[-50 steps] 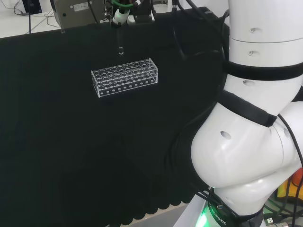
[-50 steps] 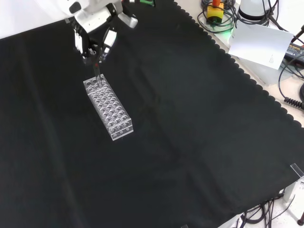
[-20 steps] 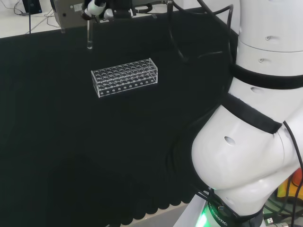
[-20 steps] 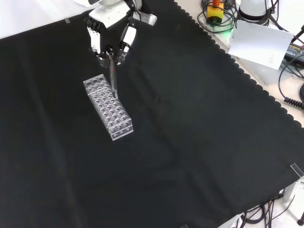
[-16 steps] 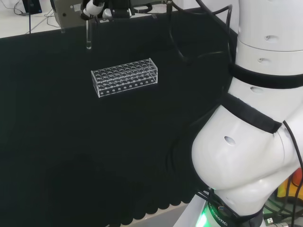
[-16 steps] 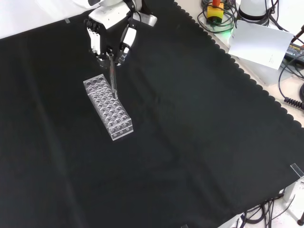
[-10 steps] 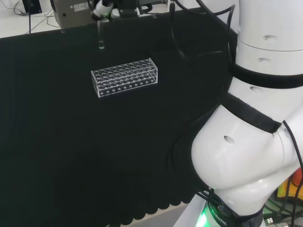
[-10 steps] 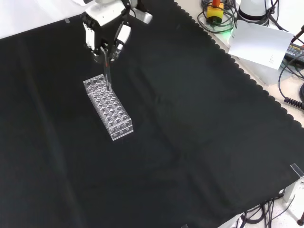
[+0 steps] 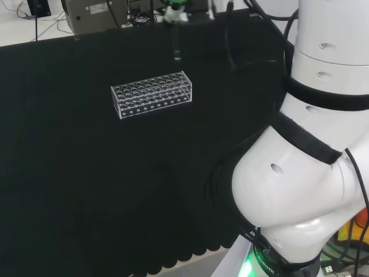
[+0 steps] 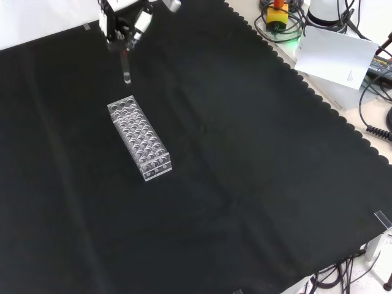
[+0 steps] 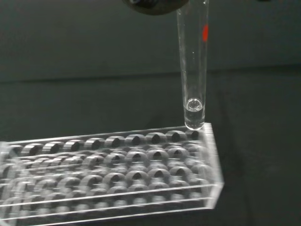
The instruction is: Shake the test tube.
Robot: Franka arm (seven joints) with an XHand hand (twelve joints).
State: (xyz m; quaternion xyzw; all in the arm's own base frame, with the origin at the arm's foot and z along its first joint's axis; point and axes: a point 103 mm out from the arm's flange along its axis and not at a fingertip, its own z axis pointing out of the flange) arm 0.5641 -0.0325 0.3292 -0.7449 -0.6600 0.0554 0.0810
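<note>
A clear glass test tube (image 9: 176, 47) with a small red mark hangs upright in the air, its top pinched in the hand (image 10: 125, 17). In the front view the test tube (image 10: 125, 67) is above the cloth, just past the far end of the clear plastic rack (image 10: 139, 136). In the head view it hangs behind the right end of the rack (image 9: 151, 94). The wrist view has the tube's (image 11: 193, 70) rounded bottom over one corner of the rack (image 11: 108, 174). All the rack's holes that I can see are empty.
The arm's white links (image 9: 311, 144) stand at the head view's right. A grey device (image 9: 95, 11) sits beyond the cloth's back edge. Paper (image 10: 337, 55) and cables (image 10: 278, 18) lie past the scalloped cloth edge in the front view.
The hand has swung the tube: leftward over the rack's left end in the head view, then back right. Since half a second ago it moved right and, in the front view, up past the rack's far end.
</note>
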